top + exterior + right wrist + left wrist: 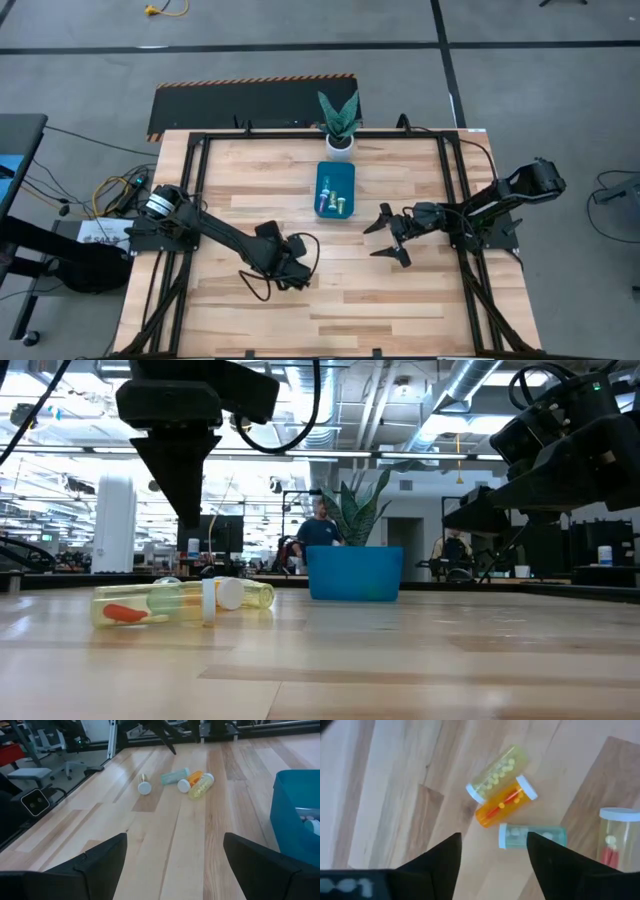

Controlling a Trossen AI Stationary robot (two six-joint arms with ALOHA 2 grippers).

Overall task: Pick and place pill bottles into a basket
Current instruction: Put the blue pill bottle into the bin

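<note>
Several pill bottles lie on their sides on the wood table under my left gripper: a yellow one (500, 770), an orange one (504, 803), a pale green one (533, 836), and a yellow one with red pills (615, 838). They also show in the low view (150, 603) and in the right wrist view (192, 779). My left gripper (492, 855) (295, 264) is open and hangs above them, pointing down, touching nothing. The teal basket (326, 176) stands at the table's middle far side with a few bottles inside. My right gripper (379, 241) (175, 855) is open and empty, right of the basket's near end.
A white pot with a green plant (340, 125) stands just beyond the basket at the far edge. A black frame (200, 150) runs round the table top. People and office furniture show in the room beyond the table (320, 525). Bare wood lies toward the near edge (340, 310).
</note>
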